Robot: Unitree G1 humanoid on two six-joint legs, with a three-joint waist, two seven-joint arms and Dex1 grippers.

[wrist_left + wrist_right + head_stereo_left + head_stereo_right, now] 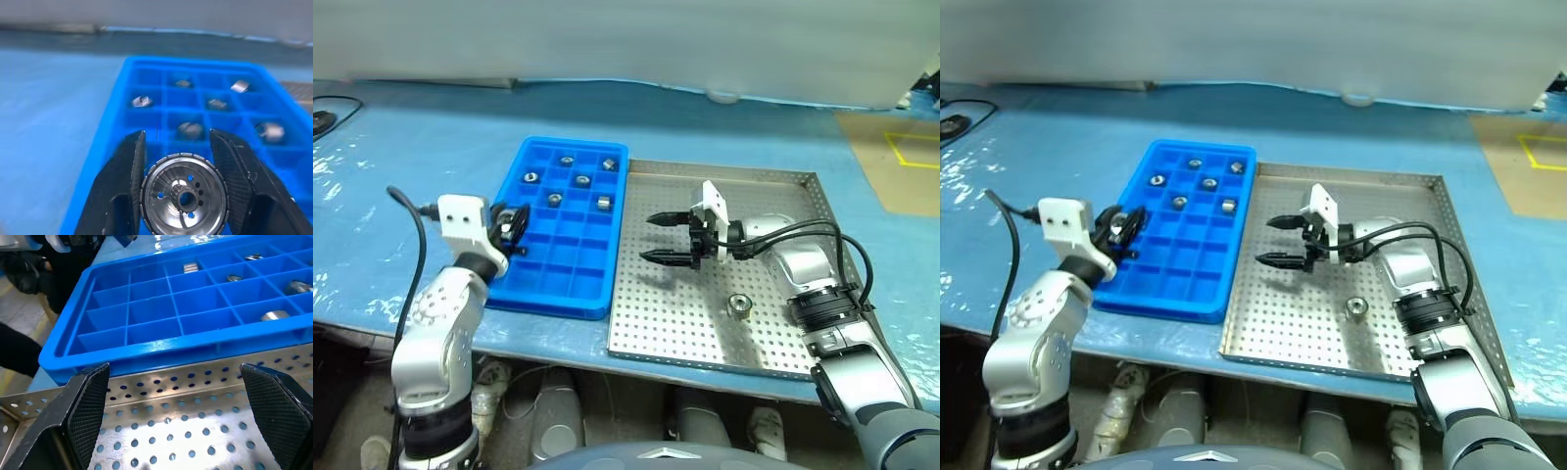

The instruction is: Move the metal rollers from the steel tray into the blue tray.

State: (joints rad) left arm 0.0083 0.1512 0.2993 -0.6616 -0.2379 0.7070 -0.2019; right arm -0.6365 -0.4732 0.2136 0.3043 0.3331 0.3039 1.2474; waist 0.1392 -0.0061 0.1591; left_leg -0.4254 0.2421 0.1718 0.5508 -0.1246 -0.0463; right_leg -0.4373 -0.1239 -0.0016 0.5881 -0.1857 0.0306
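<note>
Holding a metal roller (184, 195) clenched between its fingers, left gripper (512, 228) sits at the near-left edge of the blue tray (540, 280). Six more rollers (555, 199) lie in the tray's far compartments. Right gripper (666, 238) hangs spread wide, empty, over the steel tray (675, 328); one roller (739, 305) left there, near the front.
</note>
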